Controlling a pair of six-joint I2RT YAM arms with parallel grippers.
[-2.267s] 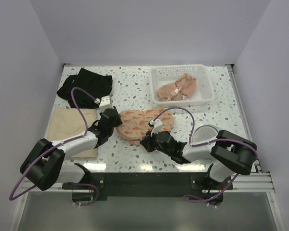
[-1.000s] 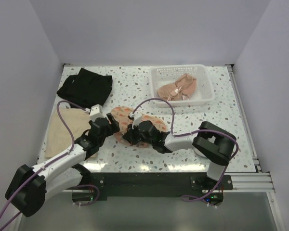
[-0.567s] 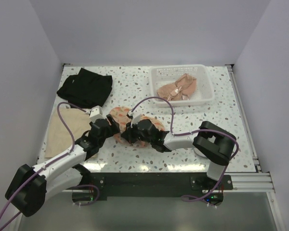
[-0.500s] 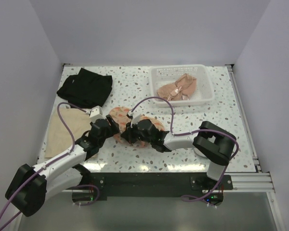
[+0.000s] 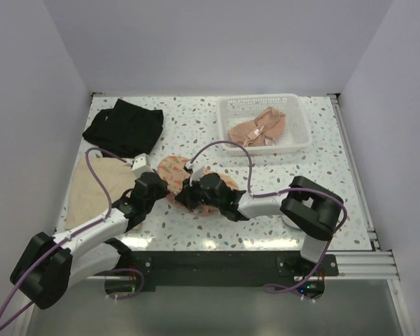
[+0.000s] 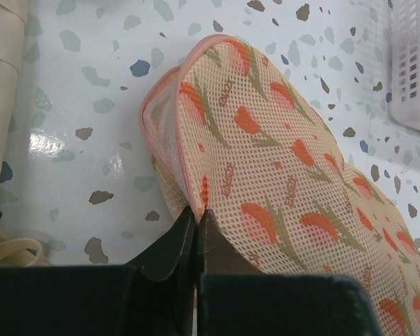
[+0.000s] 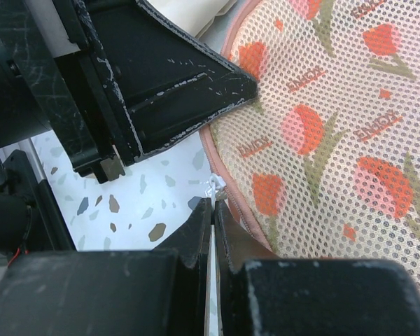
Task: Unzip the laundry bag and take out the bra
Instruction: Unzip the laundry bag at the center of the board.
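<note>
Left gripper (image 6: 197,213) clenched on the rim of the peach tulip-print mesh laundry bag (image 6: 280,175), which lies on the speckled terrazzo table (image 5: 196,129), long axis running rightward. Right gripper (image 7: 213,204) just beside it, pinching the small white zipper pull (image 7: 217,185), I judge. I'd draw it along the rim.

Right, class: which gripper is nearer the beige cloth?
Left. The left gripper pinches the laundry bag's edge just beside the beige cloth; the right gripper holds the bag farther right, beyond it.
</note>
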